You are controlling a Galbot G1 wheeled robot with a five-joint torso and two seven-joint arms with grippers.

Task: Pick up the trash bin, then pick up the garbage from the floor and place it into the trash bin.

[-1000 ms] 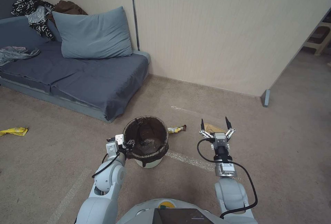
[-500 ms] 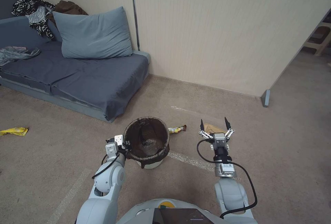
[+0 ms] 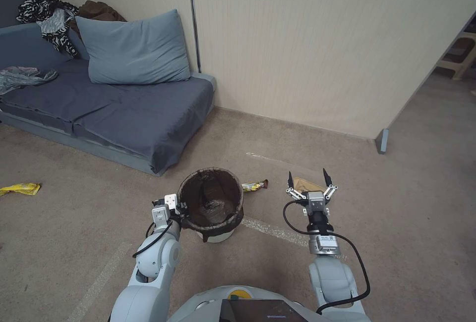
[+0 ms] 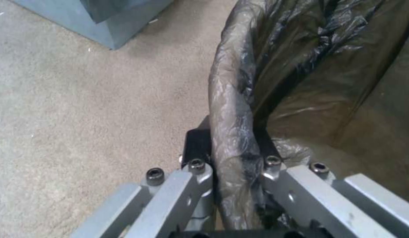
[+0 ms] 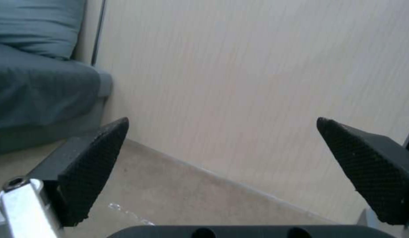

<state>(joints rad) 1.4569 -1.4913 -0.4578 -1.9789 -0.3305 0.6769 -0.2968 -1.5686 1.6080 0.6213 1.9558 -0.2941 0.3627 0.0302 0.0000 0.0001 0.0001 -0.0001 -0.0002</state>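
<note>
Left gripper point(image 3: 182, 209) is clamped on the near-left rim of the trash bin point(image 3: 212, 203), one finger inside the dark liner and one outside (left wrist view shows the rim bead pinched between the metal fingers point(image 4: 233, 185)). Bin sits at roughly 12 o'clock from the robot's chest, a bit left of centre; whether its base is off the carpet I cannot tell. Right gripper point(image 3: 308, 179) hangs spread wide, empty, pads pointing toward the wall. Tan paper bag point(image 3: 303, 183) lies on the floor right at that gripper, straight ahead at its 12 o'clock and partly hidden behind the fingers, so the right arm is clearly the nearer one for it. Yellow-brown wrapper point(image 3: 255, 185) lies just beside the bin at the bin's 2 o'clock, long axis running left-right, between bin and right gripper. Another yellow wrapper point(image 3: 20, 188) is well apart at 9 o'clock, near the sofa point(image 3: 114, 109).
</note>
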